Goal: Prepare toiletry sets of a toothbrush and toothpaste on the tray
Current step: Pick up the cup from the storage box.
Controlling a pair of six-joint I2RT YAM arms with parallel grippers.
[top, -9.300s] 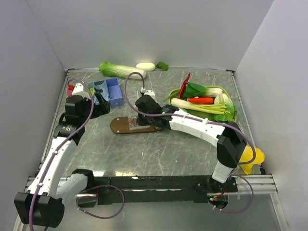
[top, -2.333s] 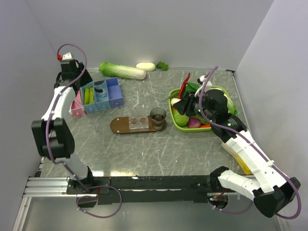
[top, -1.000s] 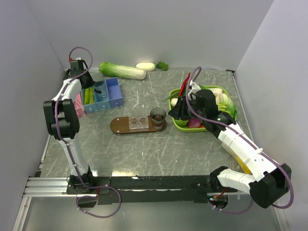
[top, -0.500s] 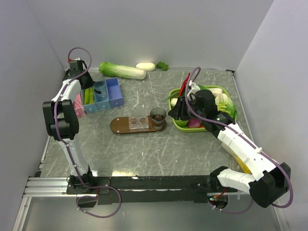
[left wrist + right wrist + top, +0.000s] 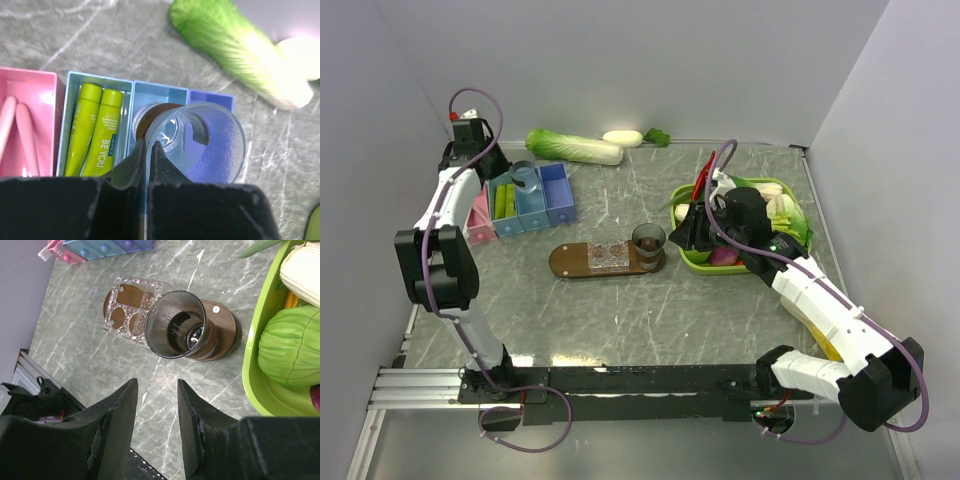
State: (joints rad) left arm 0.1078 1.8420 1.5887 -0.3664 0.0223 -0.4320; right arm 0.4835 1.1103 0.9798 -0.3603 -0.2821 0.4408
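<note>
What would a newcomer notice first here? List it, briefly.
The left hand, far left, pinches the rim of a clear tumbler above the blue compartment box. At centre, a dark tumbler stands on the right end of the wooden tray. The open right hand hangs to its right, by the lime-green vegetable basket.

- Robot test booth in a lab, by the look.
- Plain pale walls [image 5: 620, 60] closing round three sides of a marbled table [image 5: 620, 320].
- Metal rail [image 5: 660, 378] and loose purple cables [image 5: 569, 415] along the table's near edge.
</note>
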